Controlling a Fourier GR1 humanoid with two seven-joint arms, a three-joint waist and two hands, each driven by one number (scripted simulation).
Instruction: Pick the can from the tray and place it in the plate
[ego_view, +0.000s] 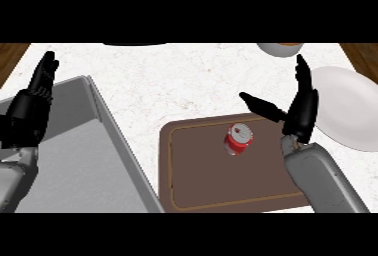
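Head view: the red can (238, 139) lies on the brown tray (193, 185), just left of the right hand (302, 110), whose fingers are straight and thumb spread. It looks light, stiff and probably slick; grasp across its middle. The plate (348, 100) is right of that hand. The left hand (29, 107) rests open.

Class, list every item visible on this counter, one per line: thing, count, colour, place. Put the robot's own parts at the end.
can: one, red with a silver top, on the tray
tray: one, brown, centre of the counter
plate: one, white, right of the tray
bowl: one, partly cut off, top edge, colour unclear
bin: one, grey, left side
counter: one, white speckled, under everything
left hand: one, black, open, resting at the left edge above the bin
right hand: one, black, open, between the can and the plate
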